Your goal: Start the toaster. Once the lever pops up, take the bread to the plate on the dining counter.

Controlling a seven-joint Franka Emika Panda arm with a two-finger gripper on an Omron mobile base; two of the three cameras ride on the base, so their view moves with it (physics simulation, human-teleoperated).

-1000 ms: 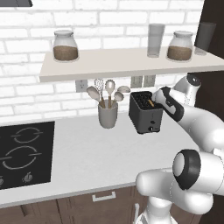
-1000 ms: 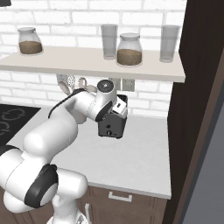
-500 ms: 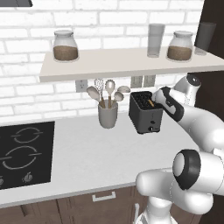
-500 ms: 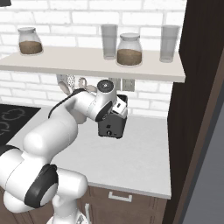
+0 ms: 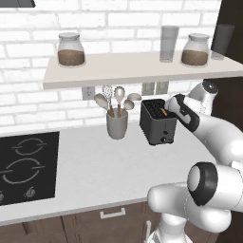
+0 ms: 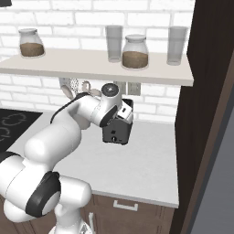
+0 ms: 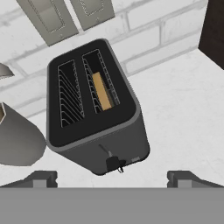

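2 slots top the toaster (image 7: 94,109) on the bench (image 7: 188,105), bread (image 7: 101,91) sunk in 1, so the empty, wide-open gripper (image 7: 111,179) hovers above its lever (image 7: 113,162), probably to press it

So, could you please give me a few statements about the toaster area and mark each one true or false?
1. The bread sits in one slot of the toaster, and the other slot is empty. True.
2. The gripper is shut on the toaster's lever. False: its jaws stand open, and the fingertips are apart from the lever.
3. A grey utensil cup stands on the counter beside the toaster. True.
4. The toaster stands on the black cooktop. False: it stands on the pale counter, with the utensil cup between it and the cooktop.
5. The shelf above the toaster holds two jars with brown contents. True.
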